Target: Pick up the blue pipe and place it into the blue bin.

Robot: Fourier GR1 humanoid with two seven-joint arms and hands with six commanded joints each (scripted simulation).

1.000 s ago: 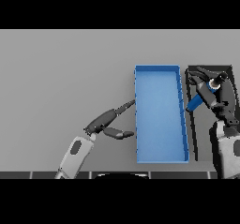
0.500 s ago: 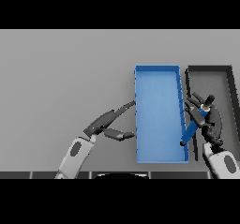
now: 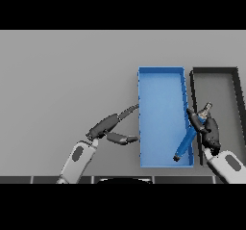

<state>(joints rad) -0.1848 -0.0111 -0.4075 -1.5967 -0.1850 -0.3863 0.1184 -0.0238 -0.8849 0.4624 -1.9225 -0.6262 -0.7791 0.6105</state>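
One blue pipe (image 3: 186, 141) in the right hand's (image 3: 209, 132) curled fingers, one blue bin (image 3: 161, 75), left hand (image 3: 106, 125) relaxed.

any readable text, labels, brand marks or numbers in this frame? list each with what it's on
None: no text, label, brand or number shows anywhere in the head view.
Blue bin: plain blue, no marking.
Dark tray: plain, no marking.
Blue pipe, in the right hand: no print visible.
Left hand and grey table: unmarked.

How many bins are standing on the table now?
2. The blue bin sits right of the table's centre, and a dark bin lies beside it at the right edge, partly cut off by the picture. No other bins are visible.
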